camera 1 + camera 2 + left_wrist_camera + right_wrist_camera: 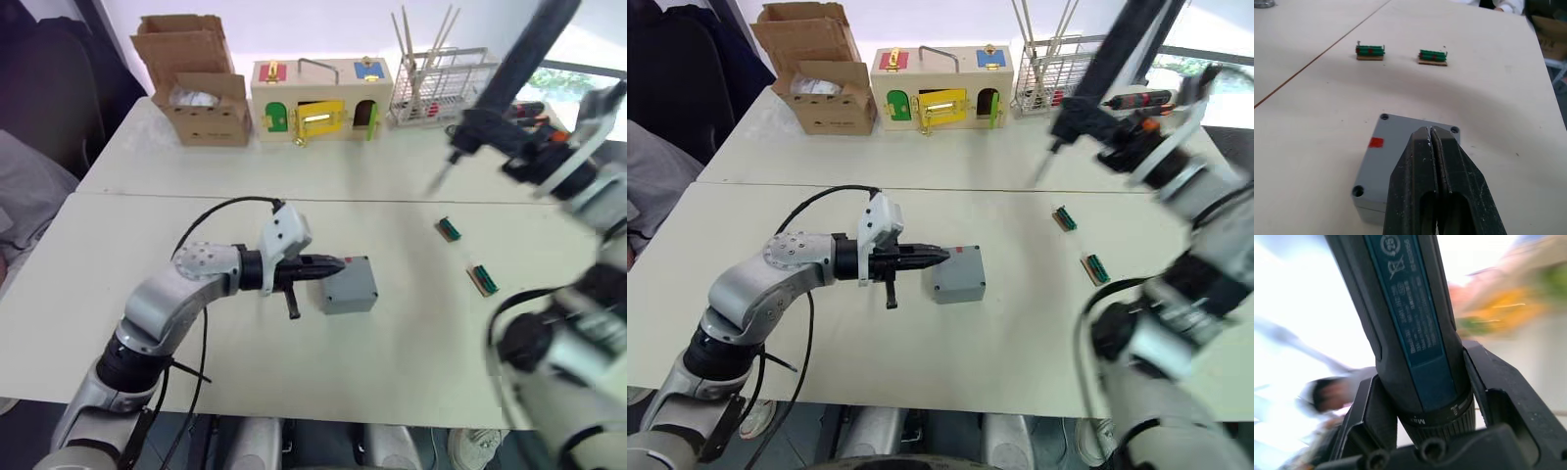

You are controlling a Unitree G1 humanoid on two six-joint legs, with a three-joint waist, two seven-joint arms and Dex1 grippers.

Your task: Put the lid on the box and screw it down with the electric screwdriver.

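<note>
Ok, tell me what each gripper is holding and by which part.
The right gripper clamps the electric screwdriver around its thick body, bit pointing down. The left gripper is shut, holding nothing, over the lid.

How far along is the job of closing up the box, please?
The lid already sits on the box, with the shut left gripper hovering above it. The right gripper holds the electric screwdriver up in the air, away from the box. Driving the corner screws is left.

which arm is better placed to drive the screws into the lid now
Right. Its pincer is shut on the electric screwdriver, raised above the table. The left pincer is shut and empty, tips in the air above the lid of the box.
</note>
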